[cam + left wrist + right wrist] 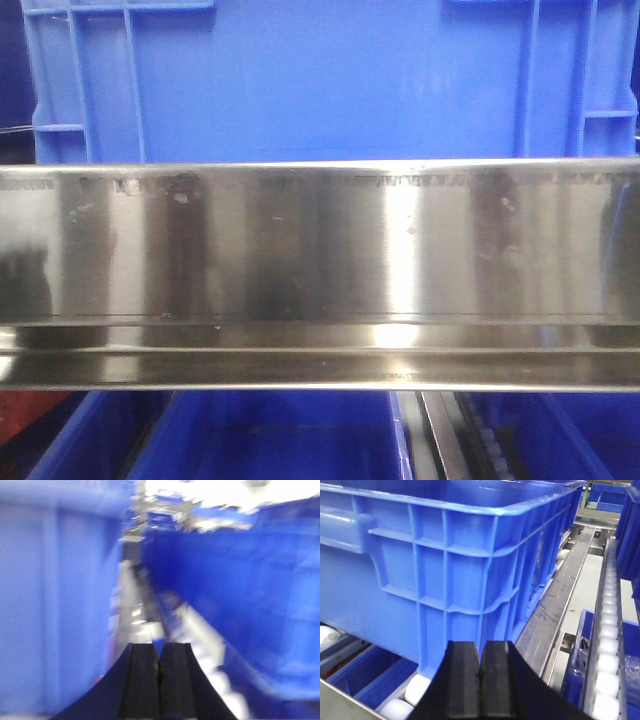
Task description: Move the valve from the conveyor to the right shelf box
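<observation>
Front view shows you the shelf rail running level below a blue box; both grippers sit pressed together, empty.

Large blue ribbed plastic crate resting on white rollers; black right gripper pads pressed together; steel shelf rail alongside.

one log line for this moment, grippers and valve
left gripper: jaws shut, empty | right gripper: jaws shut, empty, beside blue crate | valve: not in view | shelf rail: fills front view
</observation>
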Controlling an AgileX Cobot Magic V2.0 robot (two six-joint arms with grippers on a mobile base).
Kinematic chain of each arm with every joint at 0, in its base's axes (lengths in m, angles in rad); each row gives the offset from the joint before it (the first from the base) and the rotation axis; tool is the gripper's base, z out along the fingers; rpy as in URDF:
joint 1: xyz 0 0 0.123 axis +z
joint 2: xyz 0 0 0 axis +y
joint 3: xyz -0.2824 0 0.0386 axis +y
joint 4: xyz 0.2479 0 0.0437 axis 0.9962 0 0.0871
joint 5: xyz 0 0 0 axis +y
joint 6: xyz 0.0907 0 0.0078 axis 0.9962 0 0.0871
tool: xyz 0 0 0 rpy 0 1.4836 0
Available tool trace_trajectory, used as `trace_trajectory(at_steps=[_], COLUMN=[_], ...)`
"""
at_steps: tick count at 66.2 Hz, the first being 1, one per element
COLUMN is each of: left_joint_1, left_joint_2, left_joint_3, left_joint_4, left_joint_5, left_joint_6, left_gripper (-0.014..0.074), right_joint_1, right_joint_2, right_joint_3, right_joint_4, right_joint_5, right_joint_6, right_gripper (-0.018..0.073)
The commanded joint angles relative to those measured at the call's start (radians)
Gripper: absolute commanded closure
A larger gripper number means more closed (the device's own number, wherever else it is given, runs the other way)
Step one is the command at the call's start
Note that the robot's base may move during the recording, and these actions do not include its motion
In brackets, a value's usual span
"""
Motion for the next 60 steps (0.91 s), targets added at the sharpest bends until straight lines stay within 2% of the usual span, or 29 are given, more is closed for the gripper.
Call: trace_trajectory(at_steps=[1, 8, 14, 16, 60], left_joint_1=[0.031, 0.056, 0.066, 0.066, 0.066], left_joint_2=[-0.007, -0.007, -0.007, -0.007, -0.007], left_joint_3=[0.048, 0.106, 0.127, 0.127, 0.127], left_joint_4=[-0.009, -0.009, -0.015, -0.016, -0.016], left_joint_5=[-0.072, -0.126, -0.227, -0.190, -0.218], left_joint_6=[0.040, 0.045, 0.045, 0.045, 0.045], left_gripper=[0.0708, 0.0708, 0.0708, 0.0708, 0.0708], right_joint_1=[0.001, 0.001, 0.001, 0.001, 0.001], right_joint_2=[-0.006, -0.006, -0.006, -0.006, -0.006], right_joint_3=[-0.001, -0.001, -0.001, -0.001, -0.001], right_joint_4=[-0.007, -0.007, -0.007, -0.007, -0.007], right_joint_5=[-0.022, -0.022, -0.022, -0.022, -0.022], right_joint_6=[0.000, 0.000, 0.000, 0.000, 0.000], right_gripper=[0.0713, 0.0713, 0.0713, 0.0713, 0.0713])
